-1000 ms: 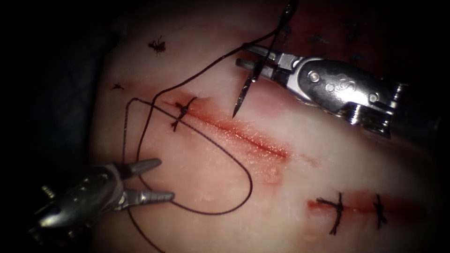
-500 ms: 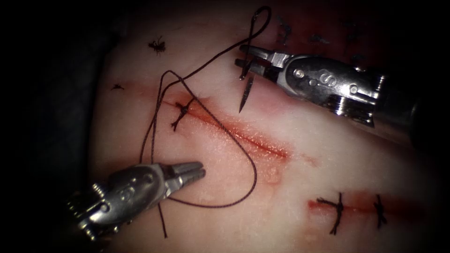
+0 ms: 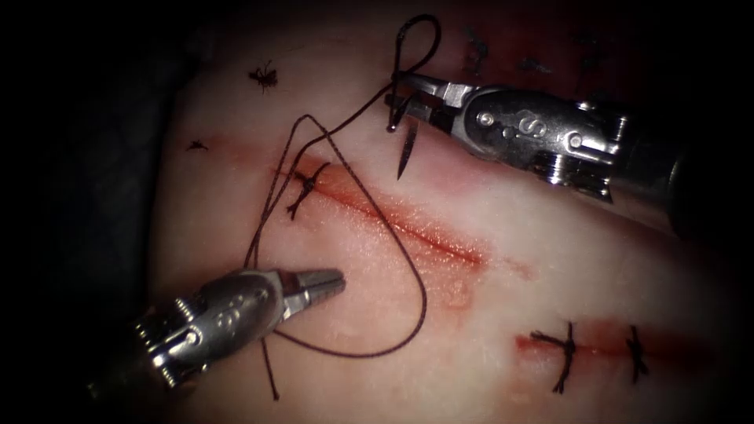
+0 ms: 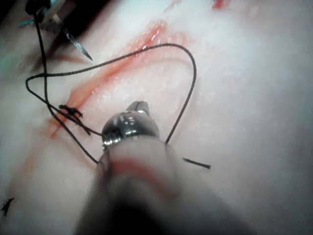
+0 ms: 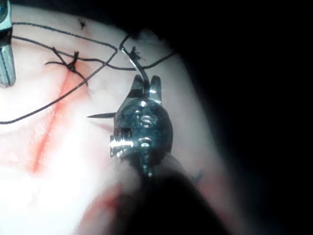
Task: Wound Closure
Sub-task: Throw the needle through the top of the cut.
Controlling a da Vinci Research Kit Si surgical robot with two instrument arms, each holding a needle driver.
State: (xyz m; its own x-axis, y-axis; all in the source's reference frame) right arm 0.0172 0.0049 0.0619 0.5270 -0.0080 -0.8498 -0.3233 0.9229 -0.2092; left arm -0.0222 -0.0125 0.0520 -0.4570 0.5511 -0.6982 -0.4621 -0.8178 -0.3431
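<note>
- Pale tissue (image 3: 550, 259) carries the cut (image 3: 408, 228), running ten to four o'clock.
- Right tool (image 3: 404, 98), at twelve o'clock, fingers clamped on the needle (image 3: 406, 149) near its tail; its tip points at six, clear of the tissue.
- Left tool (image 3: 326, 281), at seven o'clock, fingers closed beside the thread (image 3: 408, 267).

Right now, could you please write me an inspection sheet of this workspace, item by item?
Surface: pale pork-belly tissue with a long red cut, open along its middle.
Job's things: curved steel needle clear of the tissue, above the cut; dark thread loops across the cut; one knotted stitch at its left end.
Clutter: two finished dark stitches lower right; cut thread scrap upper left.
Hands: right hand shut on the needle near its thread end; left hand shut, below the cut, thread beside it, hold unclear.
Cables: nothing seen.
Surroundings: dark.
</note>
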